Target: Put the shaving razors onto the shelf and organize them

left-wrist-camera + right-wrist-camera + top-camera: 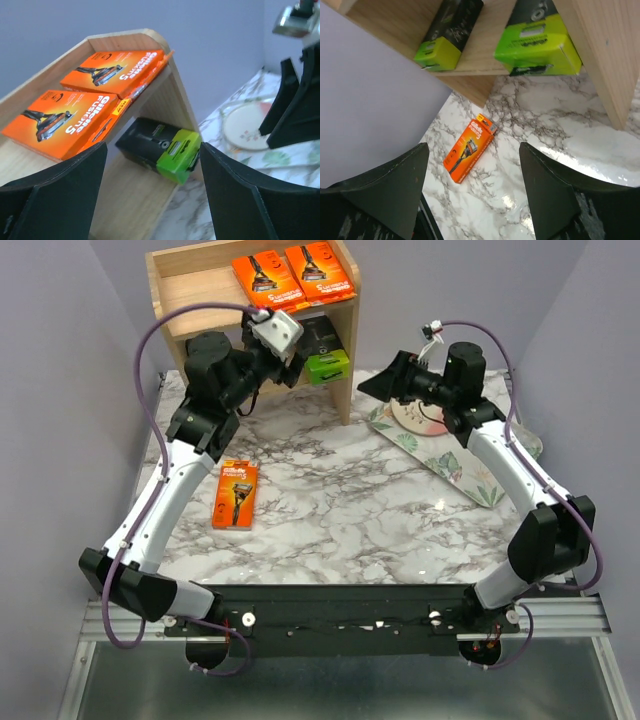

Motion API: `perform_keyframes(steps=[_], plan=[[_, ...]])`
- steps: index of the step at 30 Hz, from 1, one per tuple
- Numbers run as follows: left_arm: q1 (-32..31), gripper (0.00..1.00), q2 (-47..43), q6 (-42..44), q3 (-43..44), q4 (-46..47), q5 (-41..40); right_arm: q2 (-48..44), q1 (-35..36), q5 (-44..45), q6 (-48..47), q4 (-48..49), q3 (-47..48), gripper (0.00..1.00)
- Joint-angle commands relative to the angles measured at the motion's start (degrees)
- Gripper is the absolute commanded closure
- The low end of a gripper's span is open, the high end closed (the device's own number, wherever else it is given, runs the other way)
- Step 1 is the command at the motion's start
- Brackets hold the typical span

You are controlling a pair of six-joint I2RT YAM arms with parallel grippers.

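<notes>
Both your left claw (152, 150) and right claw (473, 147) gape wide, holding nothing. Two orange packs (267, 278) lie on the top tier of the shelf (175, 275) and two dark packs (537, 40) on the lower tier. A fifth orange pack (236, 495) lies on the table (350, 500).

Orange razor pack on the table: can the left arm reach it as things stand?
Probably yes. The orange pack lies alone on open marble beside the left arm; its fingers, up at the shelf, stand open and empty.
</notes>
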Motion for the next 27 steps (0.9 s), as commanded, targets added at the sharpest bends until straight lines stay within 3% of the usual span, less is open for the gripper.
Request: perform_keyframes(steps=[1,5,11,21,24,27], plan=[[-2.1,0.24,-1.7,26.1,-7.3,8.8,-8.1,0.9,0.3,1.3,1.6,-0.9,-3.3,0.19],[-3.4,0.3,0.4,34.6,-7.6,14.0,-13.4,0.1,0.2,2.1,1.7,-1.2,-5.0,0.19],[-3.8,0.39,4.1,38.8,-5.5,17.5,-14.8,-1.5,0.2,3.0,1.6,-1.6,-7.2,0.18],[-4.1,0.9,5.2,42.5,-3.8,16.1,-16.8,-3.3,-0.3,5.0,2.8,-2.5,-10.8,0.18],[-4.1,1.0,4.2,43.4,-5.1,17.0,-17.5,-3.7,-0.4,5.5,2.9,-2.7,-11.5,0.18],[-4.1,1.0,3.1,44.6,-6.9,17.8,-18.1,-4.3,-0.5,5.9,3.2,-2.8,-12.1,0.18]])
